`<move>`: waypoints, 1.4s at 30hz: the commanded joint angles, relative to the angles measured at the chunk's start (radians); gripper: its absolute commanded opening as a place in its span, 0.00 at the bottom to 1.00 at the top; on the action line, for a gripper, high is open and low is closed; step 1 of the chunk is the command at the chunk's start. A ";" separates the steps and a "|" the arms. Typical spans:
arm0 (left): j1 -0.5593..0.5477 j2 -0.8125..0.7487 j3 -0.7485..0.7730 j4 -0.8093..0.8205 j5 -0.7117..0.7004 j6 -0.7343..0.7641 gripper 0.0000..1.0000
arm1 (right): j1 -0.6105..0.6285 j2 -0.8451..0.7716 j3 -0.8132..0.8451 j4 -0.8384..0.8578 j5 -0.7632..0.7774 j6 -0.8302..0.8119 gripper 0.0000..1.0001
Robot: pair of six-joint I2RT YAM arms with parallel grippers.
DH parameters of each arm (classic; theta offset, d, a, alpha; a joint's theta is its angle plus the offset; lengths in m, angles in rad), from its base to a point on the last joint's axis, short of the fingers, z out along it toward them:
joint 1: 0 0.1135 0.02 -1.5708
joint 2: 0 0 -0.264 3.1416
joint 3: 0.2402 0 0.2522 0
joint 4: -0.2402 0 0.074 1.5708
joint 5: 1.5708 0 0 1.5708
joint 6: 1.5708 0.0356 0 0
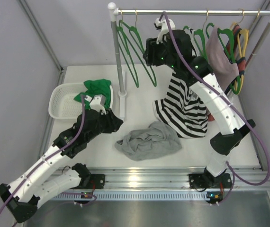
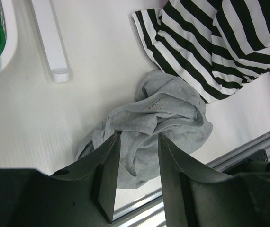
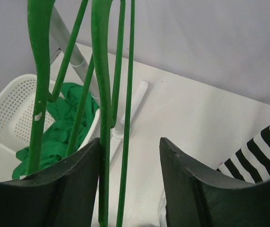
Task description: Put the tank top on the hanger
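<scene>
The right jaws stand spread, with thin bars of a green hanger (image 3: 101, 71) between them, nothing pinched yet; better to close on one hanger only; the left jaws, spread too, hover above the crumpled grey tank top (image 2: 173, 111) on the worktop (image 2: 54, 123).

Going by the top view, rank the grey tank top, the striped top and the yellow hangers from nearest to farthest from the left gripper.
From the left gripper:
1. the grey tank top, crumpled on the table just to its right.
2. the black-and-white striped top, farther right and back, beyond the tank top.
3. the yellow hangers, at the rail's far right end.
</scene>
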 commanded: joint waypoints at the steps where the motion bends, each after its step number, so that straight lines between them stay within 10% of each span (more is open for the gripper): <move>1: 0.004 -0.014 0.023 -0.012 -0.008 0.018 0.43 | 0.005 -0.008 0.034 0.034 0.017 -0.039 0.52; 29: 0.005 -0.045 0.013 -0.049 -0.025 0.018 0.43 | 0.034 0.110 0.106 0.079 0.035 -0.097 0.37; 42: 0.004 -0.056 0.010 -0.058 -0.023 0.015 0.43 | 0.057 0.089 0.077 0.148 0.113 -0.119 0.08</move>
